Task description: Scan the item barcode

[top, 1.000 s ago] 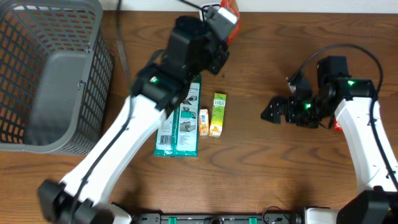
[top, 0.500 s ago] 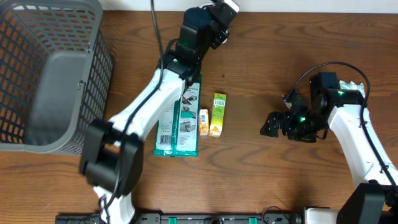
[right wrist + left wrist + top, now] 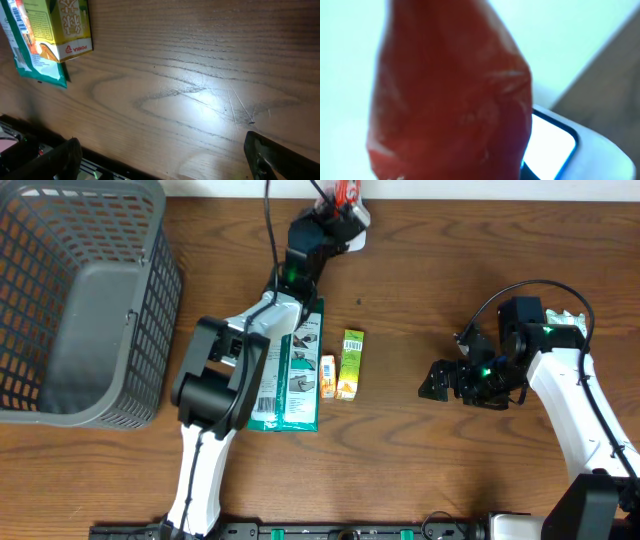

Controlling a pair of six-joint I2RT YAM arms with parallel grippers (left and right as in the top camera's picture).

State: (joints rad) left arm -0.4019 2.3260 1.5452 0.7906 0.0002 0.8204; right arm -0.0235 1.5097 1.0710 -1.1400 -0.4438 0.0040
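Note:
The item is a red packet, held up at the table's far edge by my left gripper. In the left wrist view the red packet fills most of the picture, blurred, and hides the fingers. Behind its lower right side shows a white device with a bright panel edged in blue. No barcode can be made out on the packet. My right gripper hangs low over the wood on the right, open and holding nothing. Its two dark fingertips stand far apart in the right wrist view.
A long green packet, a small orange box and a green juice carton lie mid-table. The carton and green packet also show in the right wrist view. A grey mesh basket stands at the left.
My left arm has stretched further toward the far edge, carrying the red packet down and away. The right arm shifted slightly a second ago and has held still since.

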